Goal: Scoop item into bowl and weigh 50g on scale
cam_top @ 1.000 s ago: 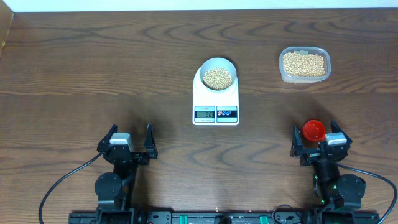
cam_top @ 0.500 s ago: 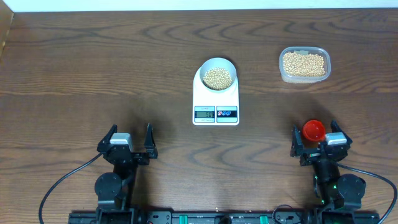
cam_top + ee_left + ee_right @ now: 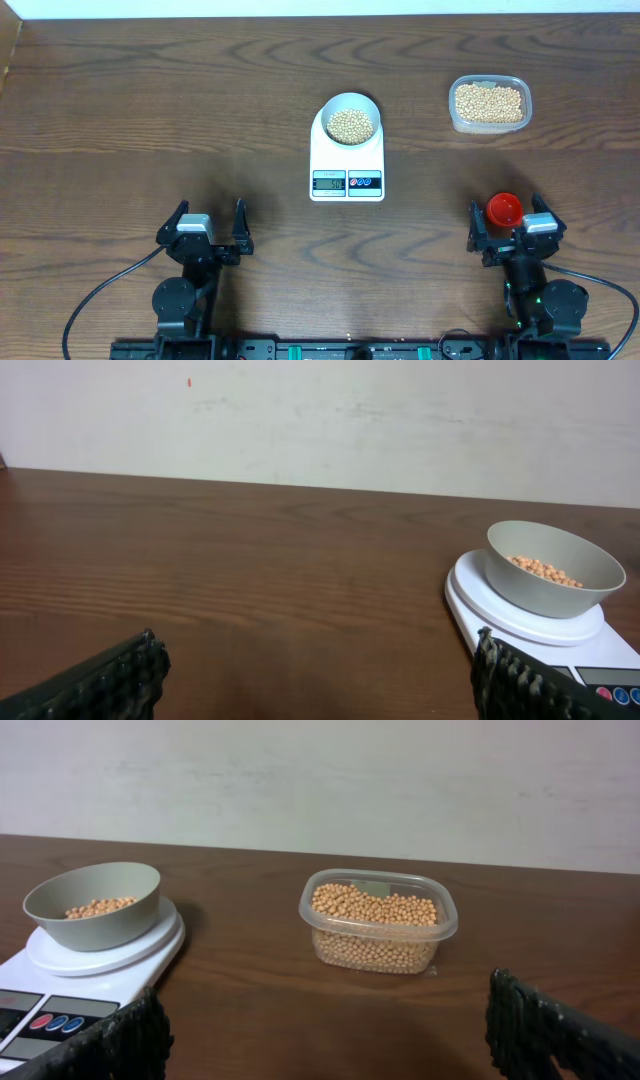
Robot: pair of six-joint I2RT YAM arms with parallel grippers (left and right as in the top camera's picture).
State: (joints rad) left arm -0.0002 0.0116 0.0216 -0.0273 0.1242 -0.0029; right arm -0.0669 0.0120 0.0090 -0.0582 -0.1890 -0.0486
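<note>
The pale bowl (image 3: 331, 104) stands on the white scale (image 3: 347, 162) at mid-table and holds a layer of tan beans (image 3: 352, 125). The scale's display is lit but too small to read. The left wrist view shows the bowl (image 3: 560, 582) on the scale (image 3: 472, 598); so does the right wrist view, with the bowl (image 3: 100, 920) and the scale (image 3: 95, 960). My left gripper (image 3: 210, 210) is open and empty near the front edge, as the left wrist view (image 3: 318, 665) shows. My right gripper (image 3: 506, 216) is open, with nothing between its fingers in the right wrist view (image 3: 325, 1015).
A clear plastic tub (image 3: 456, 108) full of beans (image 3: 489, 102) sits at the back right; it also shows in the right wrist view (image 3: 378, 945). A small red scoop (image 3: 503, 206) lies by the right gripper's fingers. A pale wall stands behind the table.
</note>
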